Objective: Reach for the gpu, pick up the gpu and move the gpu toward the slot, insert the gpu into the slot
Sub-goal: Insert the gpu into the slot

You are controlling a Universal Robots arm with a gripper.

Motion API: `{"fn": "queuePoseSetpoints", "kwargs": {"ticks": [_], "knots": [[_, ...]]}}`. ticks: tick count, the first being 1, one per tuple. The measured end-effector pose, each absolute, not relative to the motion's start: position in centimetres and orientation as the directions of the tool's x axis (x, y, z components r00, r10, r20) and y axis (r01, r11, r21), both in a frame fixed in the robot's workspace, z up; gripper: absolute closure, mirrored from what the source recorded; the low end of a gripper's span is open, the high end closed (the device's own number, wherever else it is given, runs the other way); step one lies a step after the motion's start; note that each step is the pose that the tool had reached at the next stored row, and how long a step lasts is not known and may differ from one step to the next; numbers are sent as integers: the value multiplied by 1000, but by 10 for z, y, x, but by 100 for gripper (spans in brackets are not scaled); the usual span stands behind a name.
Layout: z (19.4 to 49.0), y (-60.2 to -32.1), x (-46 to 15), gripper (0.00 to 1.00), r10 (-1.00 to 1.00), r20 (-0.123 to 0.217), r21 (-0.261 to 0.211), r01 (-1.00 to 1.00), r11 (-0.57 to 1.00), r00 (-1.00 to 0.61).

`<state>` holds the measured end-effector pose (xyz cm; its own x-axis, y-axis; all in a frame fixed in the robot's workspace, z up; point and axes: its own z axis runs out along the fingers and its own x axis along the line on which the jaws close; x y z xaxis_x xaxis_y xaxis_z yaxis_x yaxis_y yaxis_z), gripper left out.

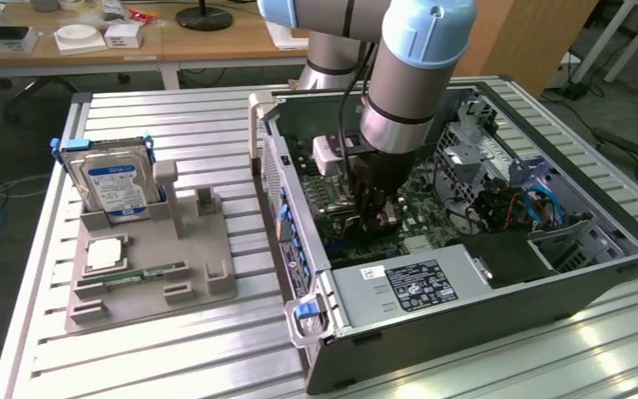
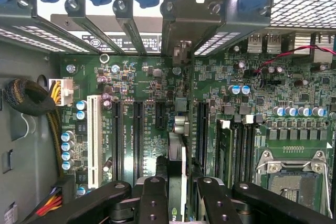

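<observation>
The arm reaches down into the open computer case (image 1: 585, 287), and its gripper (image 2: 177, 192) is clenched on the gpu (image 2: 177, 153), which it holds on edge, standing over the motherboard (image 2: 152, 93). In the wrist view the card is seen as a thin dark strip between the two black fingers (image 2: 152, 198), with its metal bracket (image 2: 181, 30) reaching to the row of slot covers at the case wall. Long black expansion slots (image 2: 137, 135) lie on both sides of the card, and a white slot (image 2: 94, 140) is a little further. I cannot tell if the card's edge is already down in a slot. Near it are the memory sockets and the empty processor socket (image 2: 291, 177). In the exterior view, the power supply (image 1: 408, 287) sits at the near end of the case, and bundles of coloured cables (image 1: 518, 208) are on the exterior view's right. On the exterior view's left, well apart from the case, a grey holder (image 1: 147, 274) carries a hard drive (image 1: 114, 179) standing upright, a flat processor chip (image 1: 106, 252) and a green memory stick (image 1: 142, 274).
</observation>
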<state>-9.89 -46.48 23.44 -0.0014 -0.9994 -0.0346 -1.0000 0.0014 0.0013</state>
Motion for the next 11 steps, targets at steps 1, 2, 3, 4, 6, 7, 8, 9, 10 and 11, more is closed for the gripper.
{"fn": "queuePoseSetpoints", "kwargs": {"ticks": [1,2,3,4,6,7,8,9,10,11], "knots": [[234,-465,-99,74,-999,-35,1,-1000,1,-1],[234,-465,-99,74,-999,-35,1,-1000,1,-2],[234,-465,-99,74,-999,-35,1,-1000,1,-1],[234,-465,-100,74,-999,-35,1,-1000,1,-1],[232,-465,-100,74,-999,-34,1,-1000,1,-1],[232,-465,-100,74,-999,-34,1,-1000,1,-1],[232,-465,-101,74,-999,-34,1,-1000,1,-2],[232,-465,-101,74,-999,-35,1,-1000,1,-2],[232,-465,-101,74,-999,-35,1,-1000,2,-2],[232,-465,-101,74,-999,-35,1,-1000,2,-2]]}}
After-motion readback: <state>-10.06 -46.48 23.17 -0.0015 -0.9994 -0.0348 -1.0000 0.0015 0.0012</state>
